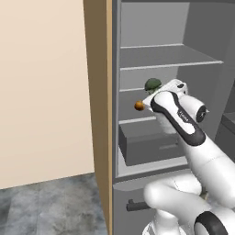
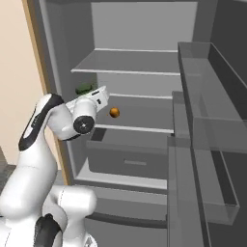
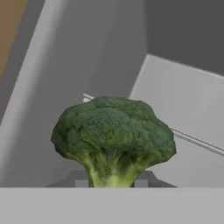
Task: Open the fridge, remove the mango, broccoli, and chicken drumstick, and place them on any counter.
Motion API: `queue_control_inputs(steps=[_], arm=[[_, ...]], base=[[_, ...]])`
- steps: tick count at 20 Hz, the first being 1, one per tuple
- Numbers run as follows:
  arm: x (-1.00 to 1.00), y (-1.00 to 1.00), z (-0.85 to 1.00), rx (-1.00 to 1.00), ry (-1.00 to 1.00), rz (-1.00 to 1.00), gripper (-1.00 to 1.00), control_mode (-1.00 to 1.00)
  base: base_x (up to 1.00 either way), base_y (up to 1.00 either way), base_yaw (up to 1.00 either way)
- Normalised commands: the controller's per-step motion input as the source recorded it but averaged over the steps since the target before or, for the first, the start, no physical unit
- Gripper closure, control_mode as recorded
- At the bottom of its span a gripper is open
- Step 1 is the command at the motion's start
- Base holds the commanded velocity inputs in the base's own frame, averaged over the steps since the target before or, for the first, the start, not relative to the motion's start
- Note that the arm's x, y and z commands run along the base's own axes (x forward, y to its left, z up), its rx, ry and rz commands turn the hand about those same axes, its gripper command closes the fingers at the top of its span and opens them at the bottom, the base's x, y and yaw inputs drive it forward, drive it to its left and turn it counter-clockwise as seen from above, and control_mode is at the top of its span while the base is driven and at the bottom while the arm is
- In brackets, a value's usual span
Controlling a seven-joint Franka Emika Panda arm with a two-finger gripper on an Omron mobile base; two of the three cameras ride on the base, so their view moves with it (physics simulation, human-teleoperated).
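One of the three foods, the broccoli [image 3: 113, 138], is being taken from the open fridge [image 1: 160, 55]; left of the mango [image 1: 138, 106], it is clamped by its stem between the narrowed jaws of the gripper [image 3: 111, 183]. A lift clear of the shelf and a carry to a counter are called for next.

The broccoli [image 3: 113, 139] stood upright, its pale stem caught between the gripper's [image 3: 111, 183] two dark fingertips [image 3: 81, 182], which pressed against it from either side. Behind the broccoli lay a grey fridge [image 3: 87, 57] shelf edge [image 3: 192, 139].
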Motion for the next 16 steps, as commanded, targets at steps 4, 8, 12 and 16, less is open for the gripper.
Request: queue_control_inputs(steps=[4, 8, 12, 16], arm=[[-1.00, 0.00, 0.57, 0.00, 0.16, -0.19, 1.00, -1.00], [-0.85, 0.00, 0.84, 0.00, 0.29, -0.22, 1.00, -1.00], [-0.64, 0.00, 1.00, 0.01, 0.23, -0.17, 1.00, -1.00], [-0.27, 0.00, 1.00, 0.01, 0.27, -0.13, 1.00, -1.00]], base=[[0.00, 0.00, 0.00], [0.00, 0.00, 0.00], [0.00, 0.00, 0.00], [0.00, 0.00, 0.00]])
